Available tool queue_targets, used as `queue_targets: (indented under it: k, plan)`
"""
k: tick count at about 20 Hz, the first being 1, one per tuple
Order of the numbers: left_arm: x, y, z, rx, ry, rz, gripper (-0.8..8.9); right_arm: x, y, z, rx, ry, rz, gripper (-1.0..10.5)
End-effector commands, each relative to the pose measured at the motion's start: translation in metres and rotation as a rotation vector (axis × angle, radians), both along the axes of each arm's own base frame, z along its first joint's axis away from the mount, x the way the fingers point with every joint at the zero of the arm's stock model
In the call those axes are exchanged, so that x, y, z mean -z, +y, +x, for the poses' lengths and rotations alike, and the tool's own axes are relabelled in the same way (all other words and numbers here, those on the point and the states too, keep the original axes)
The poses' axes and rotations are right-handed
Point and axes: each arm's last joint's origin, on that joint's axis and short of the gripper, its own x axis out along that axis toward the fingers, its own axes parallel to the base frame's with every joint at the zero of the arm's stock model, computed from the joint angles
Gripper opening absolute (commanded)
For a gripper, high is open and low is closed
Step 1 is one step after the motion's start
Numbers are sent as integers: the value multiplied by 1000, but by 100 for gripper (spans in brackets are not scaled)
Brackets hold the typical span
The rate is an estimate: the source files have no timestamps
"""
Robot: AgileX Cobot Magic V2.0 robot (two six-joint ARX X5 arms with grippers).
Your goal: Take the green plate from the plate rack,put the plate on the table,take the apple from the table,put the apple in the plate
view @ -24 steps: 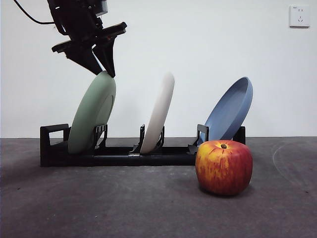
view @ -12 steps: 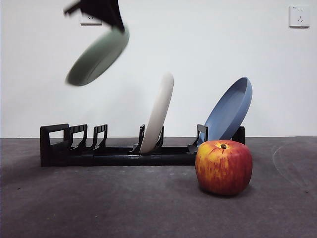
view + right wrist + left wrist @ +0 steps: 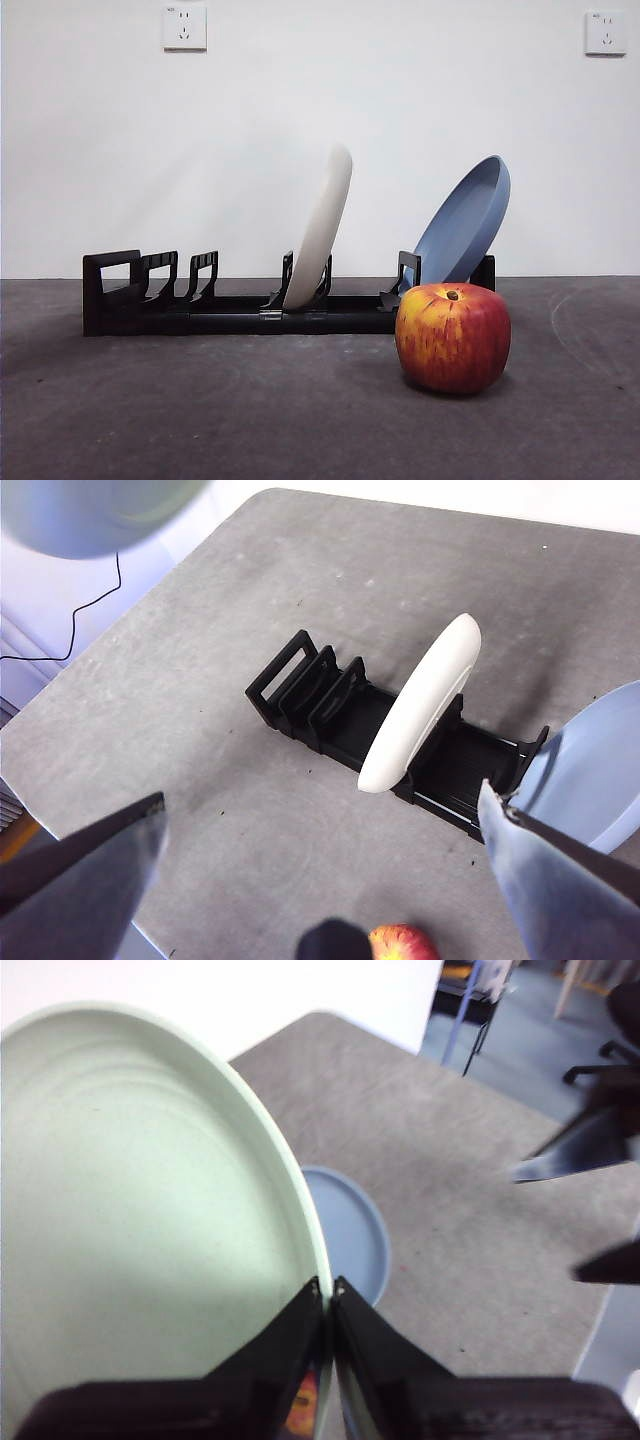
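Pinching the rim of the green plate (image 3: 130, 1230), the left gripper (image 3: 328, 1290) held it aloft above the tabletop (image 3: 250, 410), clear of the plate rack (image 3: 240, 312). Right gripper (image 3: 320, 825) fingers were spread wide. The apple (image 3: 452, 337) sat just before the rack's blue plate (image 3: 465, 222), cream plate (image 3: 322, 228) mid-rack.

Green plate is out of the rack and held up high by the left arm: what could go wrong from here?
The left gripper pinches the green plate only at its rim with thin fingers, so the plate could swing or slip on the way down. The apple sits on the table just in front of the plate rack, near the blue plate; a low set-down there might knock it.
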Motion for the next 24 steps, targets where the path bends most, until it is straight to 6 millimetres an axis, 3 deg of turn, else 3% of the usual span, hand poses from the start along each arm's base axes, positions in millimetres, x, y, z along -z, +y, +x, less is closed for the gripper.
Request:
queue_targets:
  k: [1,5,8,13,17,21,24]
  plan:
    - [-10,-1,-23,43,-58,1,-9,-1,0,1,1,-12,0,594]
    - [-10,-8,-47,17,-94,63,-9,-1,0,1,0,-12,-1,594]
    - [15,-14,-57,9,-34,173,-9,-1,0,1,0,-12,-1,594]
    - [85,-16,-64,2,184,347,-9,-1,0,1,1,-12,-1,594]
    - [152,-32,-52,-2,344,471,-9,-1,0,1,0,-12,-1,594]
    - [228,-47,-44,-10,427,511,-9,-1,0,1,1,-11,-1,594]
    - [272,-52,-43,-28,436,489,-9,-1,0,1,1,-11,-1,594]
